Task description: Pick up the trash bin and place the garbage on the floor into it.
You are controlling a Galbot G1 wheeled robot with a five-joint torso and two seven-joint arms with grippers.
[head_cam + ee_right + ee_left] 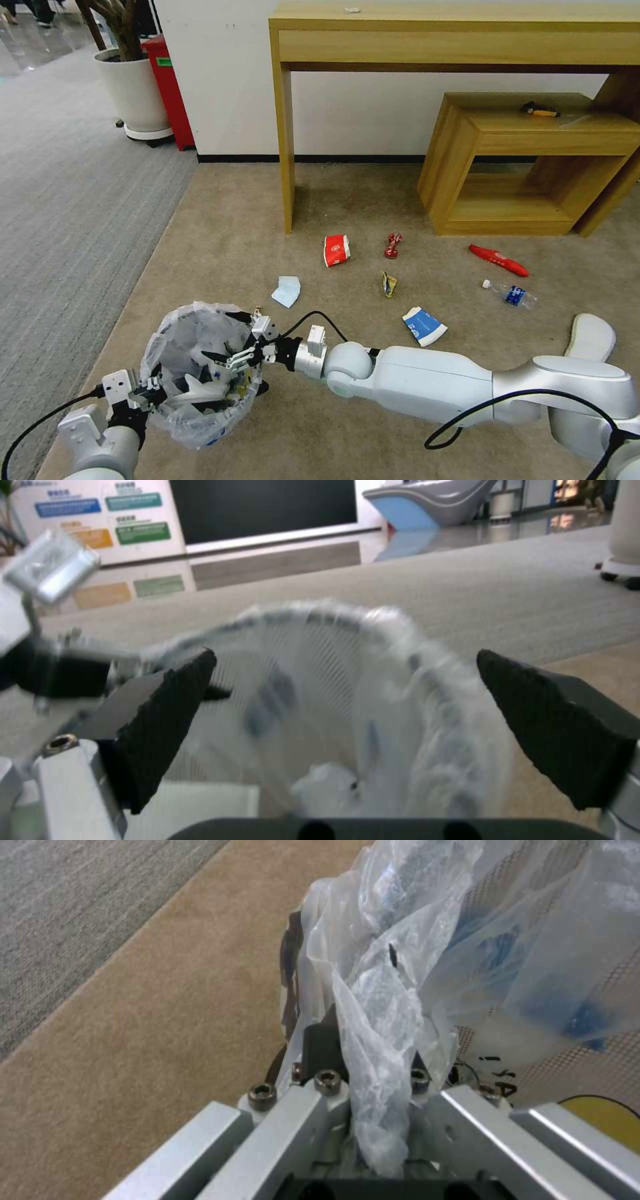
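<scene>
Fingers (pixel 160 720) of your right gripper (pixel 227 340) are spread wide apart w/ nothing between them, hanging over the mouth of the trash bin (pixel 200 373). Your left gripper (pixel 150 390) is clamped on the bin's near rim, bag plastic pinched in the jaws, holding it above the beige carpet (pixel 267 427). Inside the bin you see a white slipper (pixel 200 389). On the carpet beyond: pale-blue mask (pixel 287 291), red cup (pixel 337 250), blue-white carton (pixel 424 326), clear bottle (pixel 510 293), 2nd slipper (pixel 590 337).
</scene>
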